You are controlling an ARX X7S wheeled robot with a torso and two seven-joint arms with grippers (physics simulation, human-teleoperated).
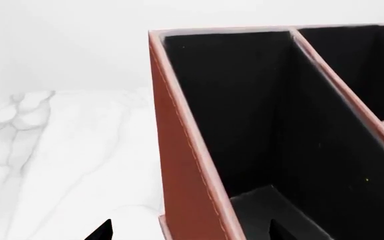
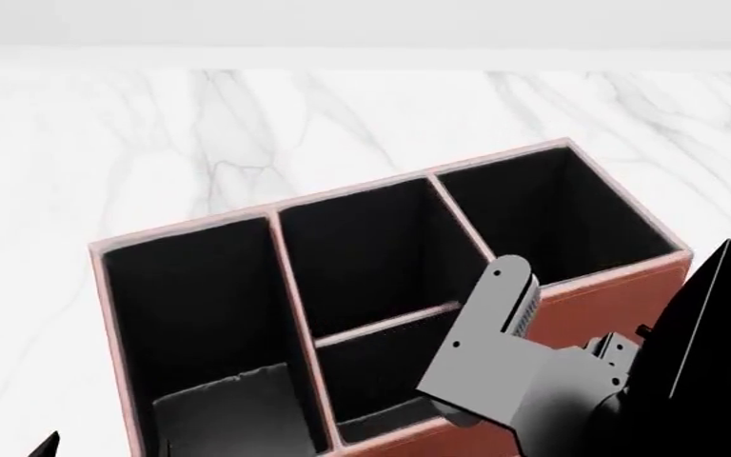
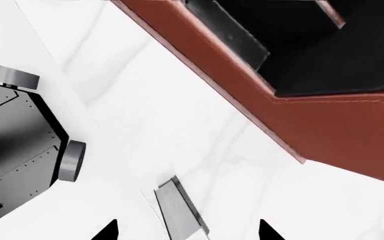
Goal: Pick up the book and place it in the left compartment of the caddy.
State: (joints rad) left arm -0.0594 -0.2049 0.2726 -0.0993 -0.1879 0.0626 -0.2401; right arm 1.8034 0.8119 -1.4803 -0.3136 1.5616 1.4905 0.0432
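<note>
The reddish-brown caddy (image 2: 620, 286) with black lining and pink rims stands on the marble table. Its left compartment (image 2: 194, 305) is a long bay with a greyish patch low at its near end. I cannot make out the book as a separate thing in any view. My left gripper (image 1: 192, 232) is open, and its two black fingertips straddle the caddy's left outer wall (image 1: 185, 165), one outside and one over the left compartment (image 1: 245, 115). My right gripper (image 3: 186, 232) is open and empty over a thin grey plate on the marble beside the caddy (image 3: 325, 125).
The right arm's grey link (image 2: 493, 352) and a large black part (image 2: 708, 352) cover the caddy's near right corner. The two small bays (image 2: 379, 286) and the square bay (image 2: 550, 214) look empty. A grey robot body (image 3: 18, 135) and a thin grey plate (image 3: 178, 210) lie near the right gripper.
</note>
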